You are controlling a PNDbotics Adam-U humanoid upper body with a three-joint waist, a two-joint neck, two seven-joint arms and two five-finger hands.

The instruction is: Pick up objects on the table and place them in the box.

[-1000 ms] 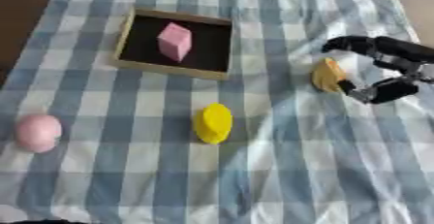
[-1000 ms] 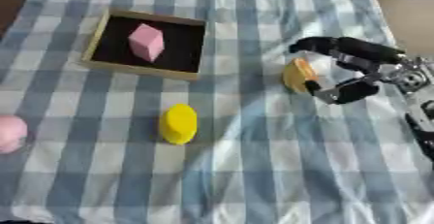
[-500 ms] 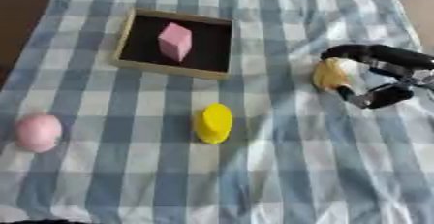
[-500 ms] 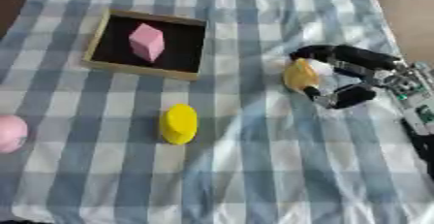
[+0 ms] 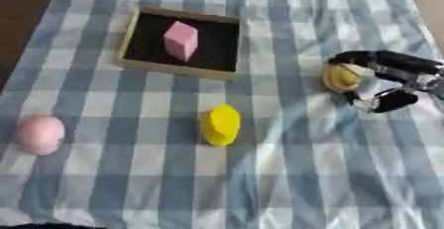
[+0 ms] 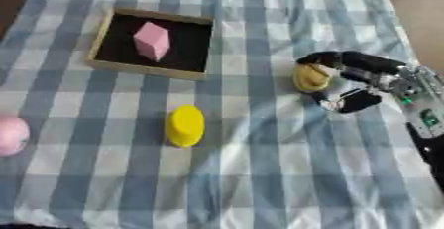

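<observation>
The small rounded yellow-orange object (image 6: 312, 77) lies on the blue checked cloth (image 5: 286, 173), right of the wooden box with black floor (image 5: 130, 42). The right hand (image 6: 360, 82) curls around it from the right, fingers above, thumb below. 1 second ago the fingers stood higher; now they nearly touch it. The left hand is not visible.

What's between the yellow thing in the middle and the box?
Nothing. Between the yellow object and the box lies only bare blue-and-white checked cloth, seen in both eye views.
</observation>
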